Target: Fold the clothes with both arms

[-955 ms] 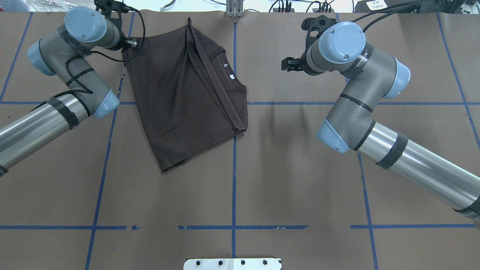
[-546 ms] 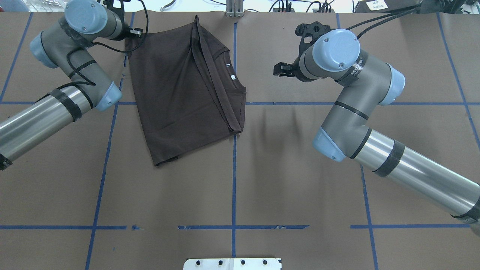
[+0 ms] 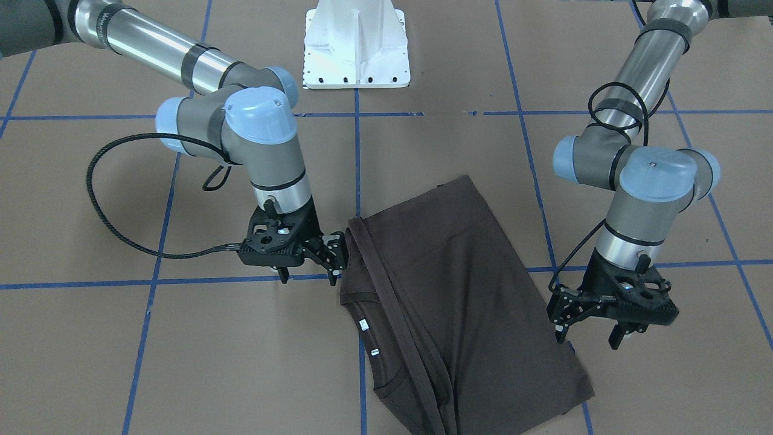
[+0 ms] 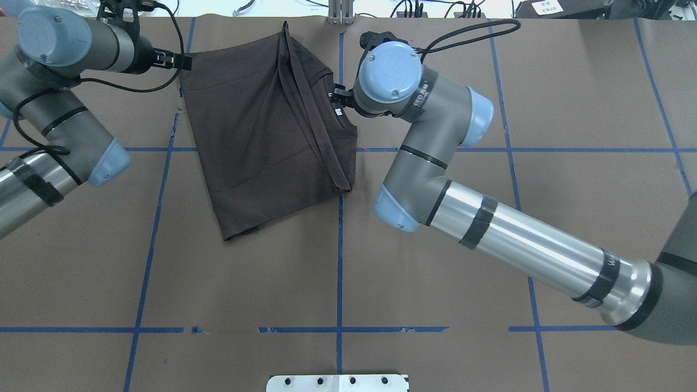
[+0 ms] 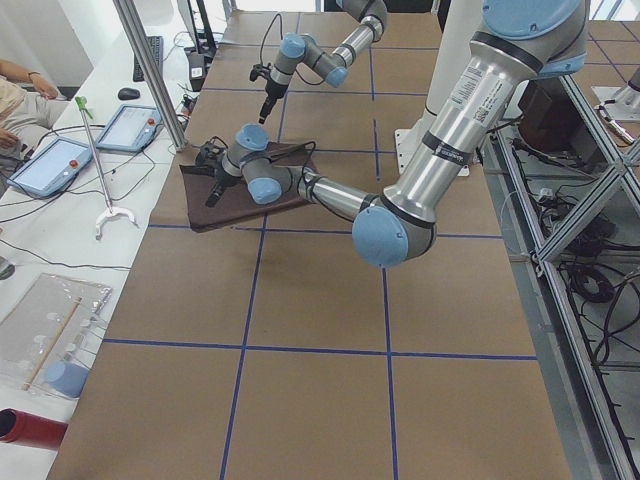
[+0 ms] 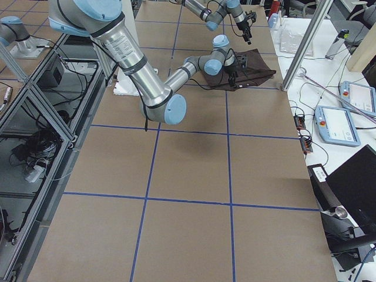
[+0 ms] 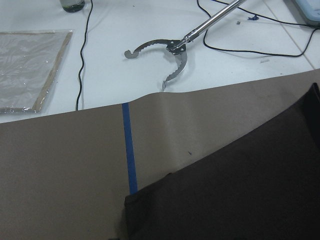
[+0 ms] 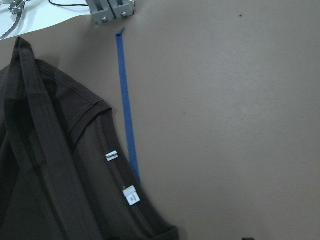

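I have the T-shirt (image 4: 261, 136) lying flat on the surface (image 4: 245, 288), almost all of it on my left arm's side of the blue centre line (image 4: 340, 261), with its collar edge just touching that line. It looks part-folded to me: one side is laid over the body, leaving a long doubled band slanting across it, and the white neck tags (image 4: 337, 112) sit exposed right beside the line. So I'd call the lengthwise fold done, the outline skewed to the line and not squared up.

The right gripper (image 3: 308, 278) is raised, right at the line by the collar, its fingers spread and holding nothing. The left gripper (image 3: 589, 337) is well off the line on the left side, at the shirt's outer corner, its fingers also parted and empty, one tip close to the cloth edge.

By my reckoning, what's left is to pinch both of those edges, carry the collar end over toward the hem for the crosswise fold, then flatten it.
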`<state>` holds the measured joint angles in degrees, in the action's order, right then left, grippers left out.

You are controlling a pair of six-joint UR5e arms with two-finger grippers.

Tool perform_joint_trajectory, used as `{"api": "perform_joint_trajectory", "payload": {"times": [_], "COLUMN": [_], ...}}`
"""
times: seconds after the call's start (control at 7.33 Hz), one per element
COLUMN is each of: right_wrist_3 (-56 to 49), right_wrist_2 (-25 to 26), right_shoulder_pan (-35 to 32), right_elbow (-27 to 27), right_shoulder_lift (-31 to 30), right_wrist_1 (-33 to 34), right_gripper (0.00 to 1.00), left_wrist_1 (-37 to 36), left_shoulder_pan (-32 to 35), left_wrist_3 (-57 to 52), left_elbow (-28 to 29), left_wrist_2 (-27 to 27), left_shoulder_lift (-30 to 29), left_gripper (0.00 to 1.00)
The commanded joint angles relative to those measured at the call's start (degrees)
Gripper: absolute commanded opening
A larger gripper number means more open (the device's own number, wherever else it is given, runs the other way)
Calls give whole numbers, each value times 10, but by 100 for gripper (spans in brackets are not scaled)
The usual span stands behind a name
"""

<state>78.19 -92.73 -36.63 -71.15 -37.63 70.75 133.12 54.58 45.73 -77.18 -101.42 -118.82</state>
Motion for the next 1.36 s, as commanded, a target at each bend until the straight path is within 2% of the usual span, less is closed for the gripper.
{"api": "perform_joint_trajectory", "payload": {"times": [0.0,0.27,1.23], "right_wrist_3": [12,8,11], "right_wrist_2": [25,52,84], "right_shoulder_pan": [22,34,60], "right_elbow": [68,81,81], "right_shoulder_lift": [44,39,21], "right_wrist_1": [0,1,0], "right_gripper": [61,60,59], "left_wrist_1": [0,1,1], "left_shoulder_pan": [-3,-5,-5], "left_wrist_3": [3,3,3], "left_elbow": [-32,-32,-32], "left_wrist_2": [-5,-5,-5], "left_shoulder_lift": [27,27,27], "left_gripper": [100,100,100]}}
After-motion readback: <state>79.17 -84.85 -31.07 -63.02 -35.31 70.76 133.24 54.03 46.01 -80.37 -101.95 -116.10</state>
